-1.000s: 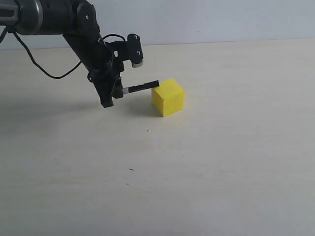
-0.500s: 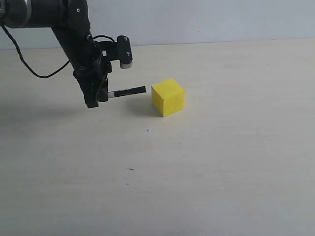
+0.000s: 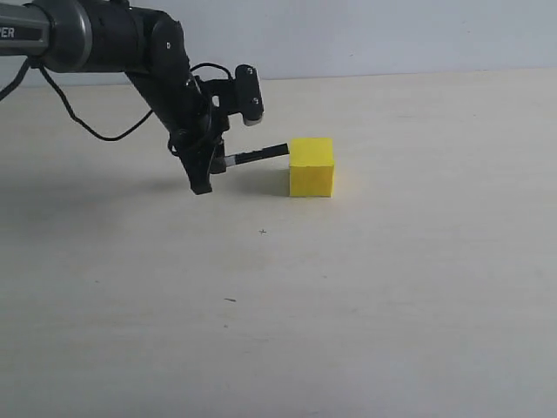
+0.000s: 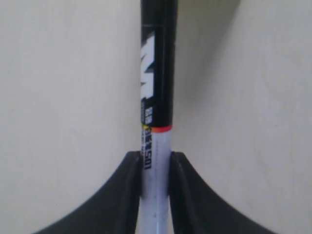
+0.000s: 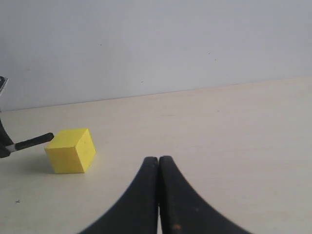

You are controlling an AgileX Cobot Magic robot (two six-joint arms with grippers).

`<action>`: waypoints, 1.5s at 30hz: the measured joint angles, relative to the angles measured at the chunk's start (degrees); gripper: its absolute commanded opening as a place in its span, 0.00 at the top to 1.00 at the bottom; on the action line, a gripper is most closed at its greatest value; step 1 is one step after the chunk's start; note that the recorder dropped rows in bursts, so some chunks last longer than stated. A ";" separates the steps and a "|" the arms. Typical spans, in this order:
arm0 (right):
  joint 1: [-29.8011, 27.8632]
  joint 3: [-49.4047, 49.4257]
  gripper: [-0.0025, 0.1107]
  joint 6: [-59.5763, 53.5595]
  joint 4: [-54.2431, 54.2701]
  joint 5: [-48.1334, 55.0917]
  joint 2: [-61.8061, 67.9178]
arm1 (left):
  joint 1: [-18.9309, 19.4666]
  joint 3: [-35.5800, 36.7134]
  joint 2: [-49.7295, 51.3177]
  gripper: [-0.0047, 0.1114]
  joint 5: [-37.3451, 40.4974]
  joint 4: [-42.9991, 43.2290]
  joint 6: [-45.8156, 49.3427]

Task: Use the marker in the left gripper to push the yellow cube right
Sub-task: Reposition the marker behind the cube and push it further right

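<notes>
Over the table (image 3: 392,305), the left gripper (image 3: 207,174) was clenched, the right gripper (image 5: 158,163) was pinched together empty, and the cube (image 3: 312,166) sat at the left one's 3 o'clock, its 9 o'clock face touched by the marker (image 3: 257,154) the left held.

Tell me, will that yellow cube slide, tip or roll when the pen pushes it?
Probably slide: the cube sits flat on a smooth table and looks as wide as tall. It shouldn't roll, having flat faces. It may twist, since the marker tip seems to meet it at one small spot near an upper corner.
</notes>
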 measured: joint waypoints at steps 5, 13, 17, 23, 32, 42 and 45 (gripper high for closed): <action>0.00 0.00 0.98 0.00 0.00 0.00 0.00 | 1.31 0.00 -0.01 0.96 0.58 -0.03 -0.28; 0.00 0.00 0.98 0.00 0.00 0.00 0.00 | 3.71 0.00 -1.60 0.96 7.36 1.46 0.42; 0.00 0.00 0.98 0.00 0.00 0.00 0.00 | 3.71 0.00 -1.60 0.96 7.11 2.62 1.75; 0.00 0.00 0.98 0.00 0.00 0.00 0.00 | 3.71 0.00 -1.60 0.96 8.39 5.21 2.63; 0.00 0.00 0.98 0.00 0.00 0.00 0.00 | 3.71 -3.73 1.26 0.96 13.95 6.67 4.08; 0.00 0.00 0.98 0.00 0.00 0.00 0.00 | 3.03 -8.59 6.11 0.96 11.71 7.41 3.96; 0.00 0.00 0.98 0.00 0.00 0.00 0.00 | 1.27 -10.08 7.32 0.96 10.77 7.43 3.86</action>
